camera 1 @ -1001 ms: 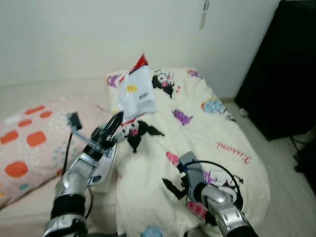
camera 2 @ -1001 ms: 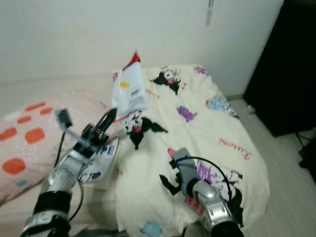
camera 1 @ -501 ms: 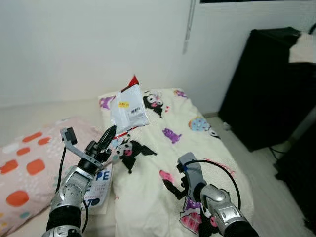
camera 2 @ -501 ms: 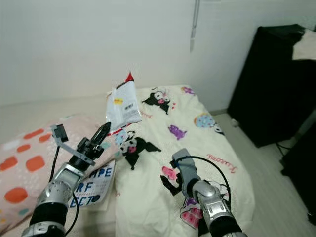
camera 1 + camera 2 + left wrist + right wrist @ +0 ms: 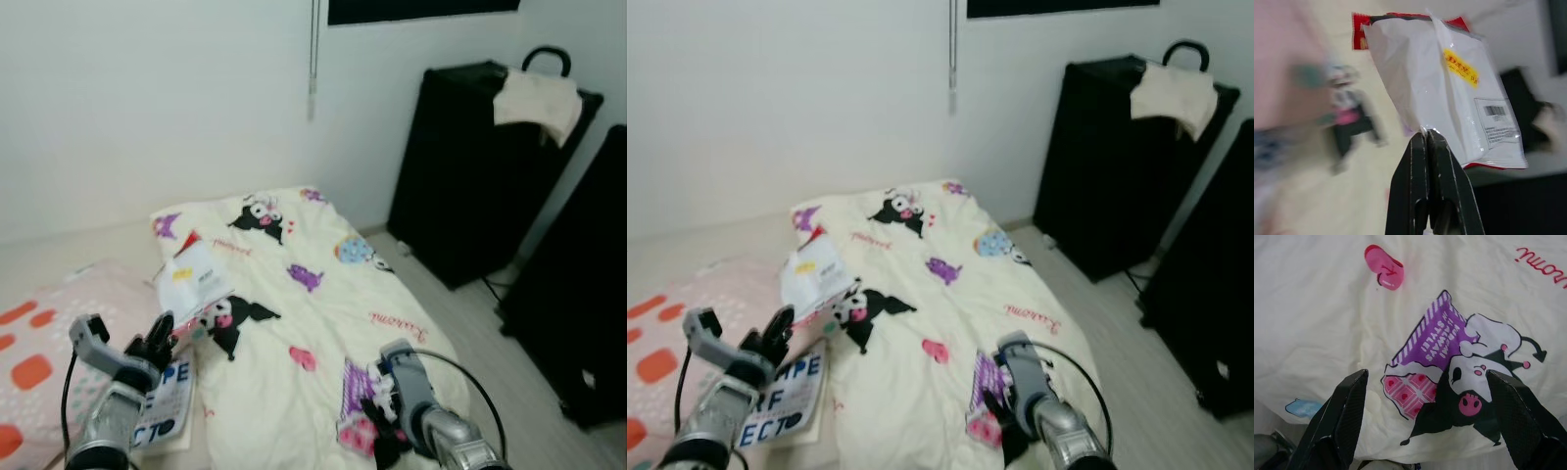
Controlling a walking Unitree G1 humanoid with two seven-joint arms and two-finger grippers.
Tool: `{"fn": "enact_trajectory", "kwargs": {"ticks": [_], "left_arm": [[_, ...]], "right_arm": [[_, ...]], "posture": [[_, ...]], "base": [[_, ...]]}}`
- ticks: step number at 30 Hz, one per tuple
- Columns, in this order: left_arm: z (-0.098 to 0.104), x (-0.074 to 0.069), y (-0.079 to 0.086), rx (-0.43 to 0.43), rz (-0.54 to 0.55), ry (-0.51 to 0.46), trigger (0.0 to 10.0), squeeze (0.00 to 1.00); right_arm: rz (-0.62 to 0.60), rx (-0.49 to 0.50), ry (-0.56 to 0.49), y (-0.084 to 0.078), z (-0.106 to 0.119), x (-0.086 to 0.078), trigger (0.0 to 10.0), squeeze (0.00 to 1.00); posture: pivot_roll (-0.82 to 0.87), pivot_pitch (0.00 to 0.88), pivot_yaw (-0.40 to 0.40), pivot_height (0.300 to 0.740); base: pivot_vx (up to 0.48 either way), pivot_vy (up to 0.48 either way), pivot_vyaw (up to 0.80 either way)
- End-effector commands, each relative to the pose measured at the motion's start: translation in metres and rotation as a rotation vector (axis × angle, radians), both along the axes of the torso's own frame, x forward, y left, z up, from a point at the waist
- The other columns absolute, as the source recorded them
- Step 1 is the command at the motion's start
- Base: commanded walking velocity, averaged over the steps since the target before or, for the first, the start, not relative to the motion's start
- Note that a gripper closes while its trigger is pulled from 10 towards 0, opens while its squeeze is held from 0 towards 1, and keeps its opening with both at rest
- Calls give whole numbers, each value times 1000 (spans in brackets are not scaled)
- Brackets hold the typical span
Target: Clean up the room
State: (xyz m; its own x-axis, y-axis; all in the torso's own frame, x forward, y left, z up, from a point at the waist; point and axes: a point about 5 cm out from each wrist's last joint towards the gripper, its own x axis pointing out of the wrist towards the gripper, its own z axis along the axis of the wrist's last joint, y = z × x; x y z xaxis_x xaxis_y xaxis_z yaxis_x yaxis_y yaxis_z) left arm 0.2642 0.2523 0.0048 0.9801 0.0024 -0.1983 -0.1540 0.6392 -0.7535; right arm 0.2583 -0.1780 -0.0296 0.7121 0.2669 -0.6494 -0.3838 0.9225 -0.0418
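A white snack bag (image 5: pixel 196 281) with red ends and a yellow label hangs above the cream cartoon-print blanket (image 5: pixel 304 323), pinched at its lower edge by my left gripper (image 5: pixel 167 326), which is shut on it. In the left wrist view the bag (image 5: pixel 1449 93) rises from the closed fingertips (image 5: pixel 1425 142). My right gripper (image 5: pixel 1425 431) hovers open just over the blanket's near end (image 5: pixel 1440 298), its fingers (image 5: pixel 1347 416) wide apart with nothing between them. The right arm (image 5: pixel 421 416) sits low at the front.
A pink pillow (image 5: pixel 39 343) with orange patches lies at left, with a printed booklet (image 5: pixel 167 401) beside it. Black cabinets (image 5: pixel 470 166) stand at right, a pale cloth (image 5: pixel 534 103) draped on top. Bare floor (image 5: pixel 480 333) runs between blanket and cabinets.
The camera has tilted up and pulled back, bringing the cabinets into view. My left gripper has lowered with the bag still in it. The right gripper stays open over the blanket.
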Motion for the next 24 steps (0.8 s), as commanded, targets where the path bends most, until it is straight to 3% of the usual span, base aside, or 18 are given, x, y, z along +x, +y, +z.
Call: {"fn": "enact_trajectory", "kwargs": {"ticks": [1,2,5,6,8,13,15,21,24], "left_arm": [[-18,-21,12,43,60,132,10000,0],[-18,-21,12,43,60,132,10000,0],[-44,-52,17,74,116,321,10000,0],[-44,-52,17,74,116,321,10000,0],[-59,-74,15,82,133,429,10000,0],[-72,-92,11,99,131,536,10000,0],[-81,-105,5,114,115,628,10000,0],[-87,-112,-1,126,100,676,10000,0],[-88,-113,-2,128,105,683,10000,0]], "right_arm": [[4,-9,8,6,-3,-2,10000,0],[4,-9,8,6,-3,-2,10000,0],[2,-38,41,5,-11,-10,10000,0],[2,-38,41,5,-11,-10,10000,0],[-4,-52,67,3,-16,-17,10000,0],[-16,-40,78,3,-19,-20,10000,0],[-15,-31,80,4,-20,-21,10000,0],[-13,-28,82,6,-21,-22,10000,0],[-10,-29,87,8,-23,-24,10000,0]], "posture": [[-16,0,-27,714],[-16,0,-27,714],[-18,0,-23,714],[-18,0,-23,714],[-16,0,-22,714],[-11,0,-23,714],[-13,0,-21,714],[-9,0,-20,714],[-9,0,-18,714]], "base": [[0,0,775],[0,0,775],[0,0,775],[0,0,775],[0,0,775],[0,0,770],[-381,0,769],[-480,0,764],[0,0,763]]}}
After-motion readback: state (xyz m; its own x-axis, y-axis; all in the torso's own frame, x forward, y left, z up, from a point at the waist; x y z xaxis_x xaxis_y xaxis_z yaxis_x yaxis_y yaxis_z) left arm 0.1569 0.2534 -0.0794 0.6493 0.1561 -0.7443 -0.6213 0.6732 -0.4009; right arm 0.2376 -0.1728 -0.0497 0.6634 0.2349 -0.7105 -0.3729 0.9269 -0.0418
